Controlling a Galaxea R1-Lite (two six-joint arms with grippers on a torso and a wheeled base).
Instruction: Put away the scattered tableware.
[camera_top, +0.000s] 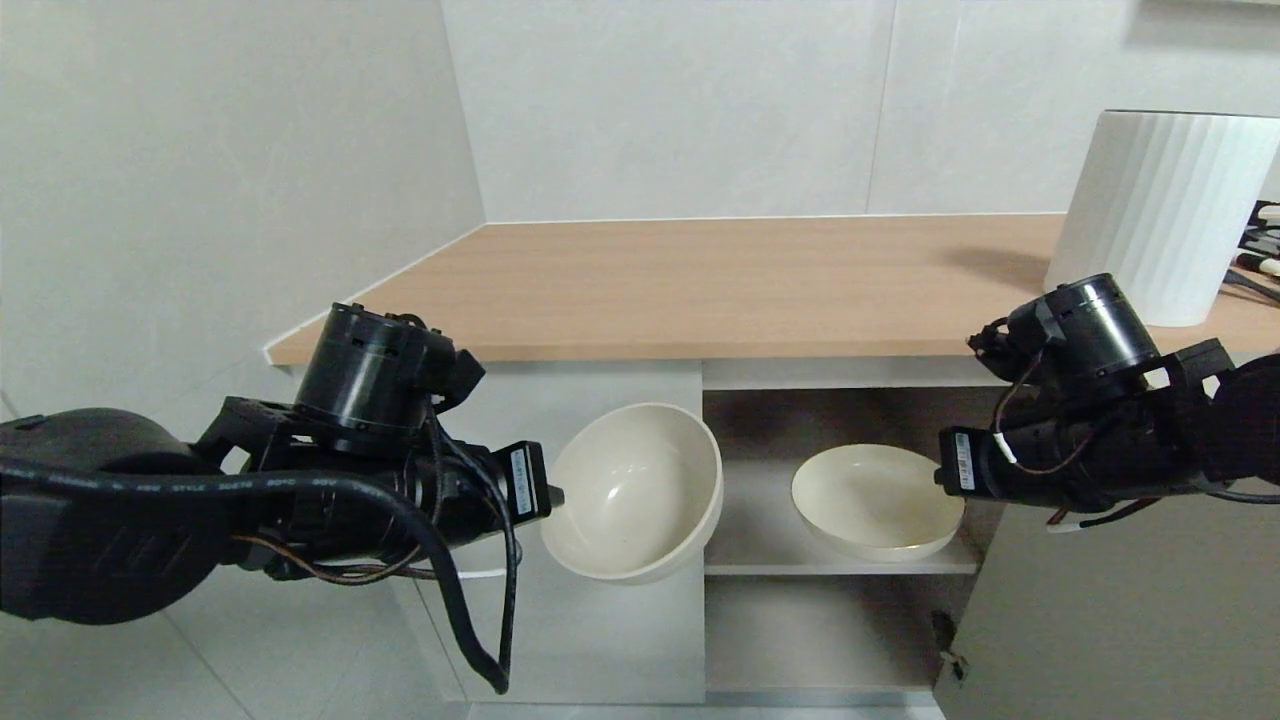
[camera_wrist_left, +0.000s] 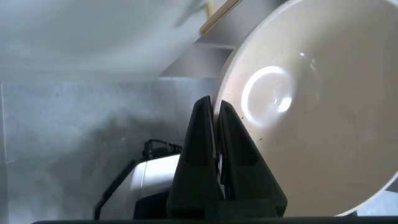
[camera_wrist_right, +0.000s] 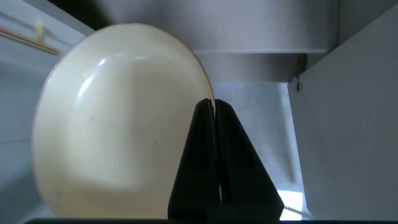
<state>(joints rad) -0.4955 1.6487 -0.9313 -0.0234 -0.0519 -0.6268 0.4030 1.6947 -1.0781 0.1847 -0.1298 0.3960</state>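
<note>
1. The left hand (camera_top: 555, 495) is clamped on the rim of a deep cream bowl (camera_top: 635, 490). The left wrist view shows the fingers (camera_wrist_left: 205, 124) pinching the thin edge. The bowl hangs in the air, tipped steeply, in front of the closed cabinet door (camera_top: 600, 640) and below the counter (camera_top: 700, 280).
2. The right hand (camera_top: 945, 475) likewise grips the rim of a shallow cream bowl (camera_top: 875, 500) in front of the open cabinet, not yet over the shelf (camera_top: 750, 540). The bowl is not resting on the shelf.
3. Risk: both grips hold only a narrow strip of smooth rim. The deep bowl's weight hangs well off to one side of the pinch, so it could pivot or slip out during a swing.
4. Risk: the deep bowl sits before the closed door, so a straight push forward would likely knock it against the door edge or the counter lip.
5. Risk: if the right hand lets go while the shallow bowl is tilted or near the shelf front, the bowl may rock and roll out.
6. Risk: shelf room for both bowls looks tight, so the two bowls could clash.
</note>
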